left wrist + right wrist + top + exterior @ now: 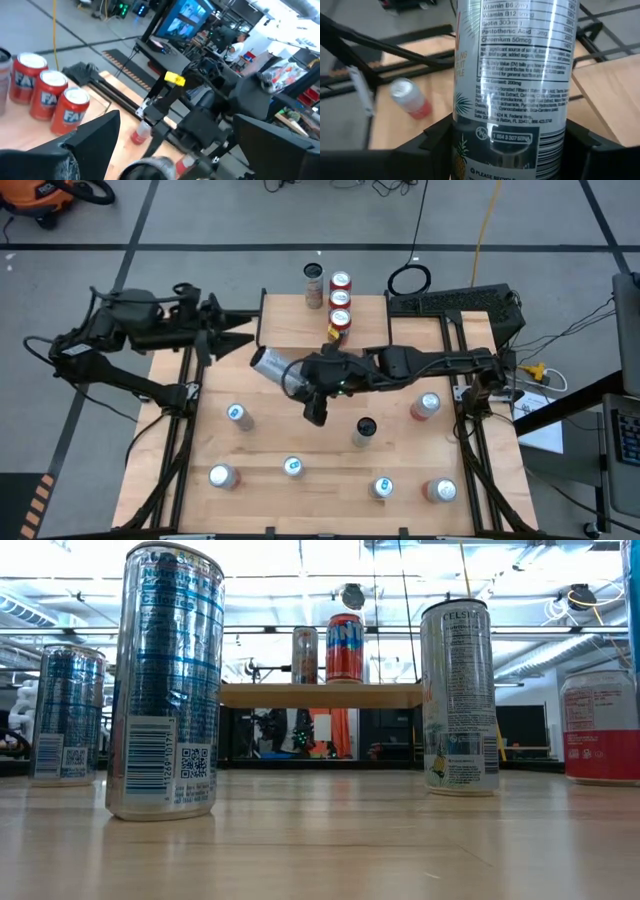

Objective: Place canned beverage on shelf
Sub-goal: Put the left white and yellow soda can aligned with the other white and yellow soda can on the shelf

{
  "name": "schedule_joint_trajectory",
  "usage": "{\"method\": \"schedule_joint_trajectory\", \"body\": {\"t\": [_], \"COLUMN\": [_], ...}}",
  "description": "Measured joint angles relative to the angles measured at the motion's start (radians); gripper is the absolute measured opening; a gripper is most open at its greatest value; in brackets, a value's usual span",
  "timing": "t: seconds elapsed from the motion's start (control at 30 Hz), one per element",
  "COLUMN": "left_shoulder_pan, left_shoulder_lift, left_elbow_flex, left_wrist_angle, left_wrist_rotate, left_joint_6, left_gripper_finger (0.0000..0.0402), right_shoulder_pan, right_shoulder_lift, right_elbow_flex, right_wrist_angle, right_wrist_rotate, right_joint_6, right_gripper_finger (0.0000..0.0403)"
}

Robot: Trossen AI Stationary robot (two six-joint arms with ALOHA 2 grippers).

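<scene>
Can [272, 366] tilted leftward, right gripper [300, 380] clamping

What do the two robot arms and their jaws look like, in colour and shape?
Both the left arm and the right arm are black, built of slim jointed links with bulkier joint housings. Each ends in two flat, dark, angular jaws. A small green light glows on the right arm's wrist.

Two robot arms of matte black metal and plastic, built from chunky rounded joint housings linked by slimmer straight tubes. The black left arm [130, 340] ends in a black two-finger left gripper [225, 335] with flat, wedge-shaped fingers [95, 135]. The black right arm [440, 363] carries thin black cables along its length, and a small green light glows near its wrist housing [343, 387].
</scene>
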Motion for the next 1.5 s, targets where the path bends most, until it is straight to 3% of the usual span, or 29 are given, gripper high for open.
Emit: {"method": "schedule_joint_trajectory", "body": {"t": [0.27,0.53,0.8,1.27,1.5], "left_shoulder_pan": [0.0,0.0,0.0,0.006,0.046], "left_shoulder_lift": [-0.031,-0.027,-0.01,0.059,0.064], "left_elbow_flex": [0.0,0.0,0.0,0.0,0.0], "left_wrist_angle": [0.01,0.108,0.202,0.205,0.229], "left_wrist_rotate": [0.0,0.011,0.05,0.052,0.114], "left_joint_6": [0.144,0.274,0.308,0.349,0.348], "left_gripper_finger": [0.039,0.039,0.039,0.039,0.039], "right_shoulder_pan": [-0.031,-0.065,-0.09,-0.163,-0.162], "right_shoulder_lift": [-0.07,-0.154,-0.194,-0.189,-0.189], "right_elbow_flex": [0.002,0.004,0.004,0.004,0.004], "right_wrist_angle": [0.095,0.114,0.115,0.134,0.133], "right_wrist_rotate": [-0.126,-0.155,-0.207,-0.341,-0.37], "right_joint_6": [0.008,-0.007,-0.03,-0.053,-0.044], "right_gripper_finger": [0.0228,0.0229,0.0229,0.0229,0.023]}}
